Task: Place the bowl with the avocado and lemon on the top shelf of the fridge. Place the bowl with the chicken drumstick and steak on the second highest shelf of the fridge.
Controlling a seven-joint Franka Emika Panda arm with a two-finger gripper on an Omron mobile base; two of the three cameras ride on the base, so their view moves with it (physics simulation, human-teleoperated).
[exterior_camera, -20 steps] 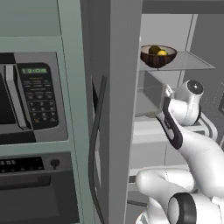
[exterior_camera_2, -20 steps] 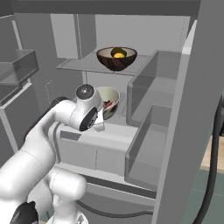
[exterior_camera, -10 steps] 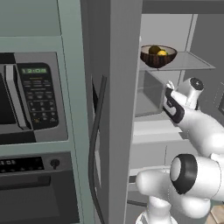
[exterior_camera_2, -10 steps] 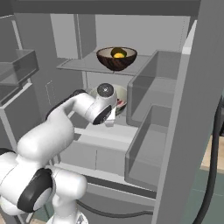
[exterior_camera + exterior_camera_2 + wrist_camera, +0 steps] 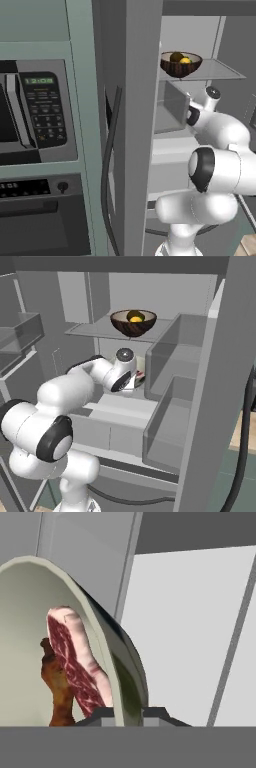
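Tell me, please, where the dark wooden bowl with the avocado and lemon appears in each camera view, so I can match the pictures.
Left base view: the dark wooden bowl is upper right of centre, resting on the top shelf of the fridge.
Right base view: the bowl sits top centre on the same shelf, above the arm.
Hand view: not in it.
Shared landmark: the glass top shelf.

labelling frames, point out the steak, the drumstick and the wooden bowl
steak (image 5: 80, 662), hand view, marbled red face
chicken drumstick (image 5: 56, 682), hand view, browned meat
wooden bowl (image 5: 133, 327), right base view, dark outer wall
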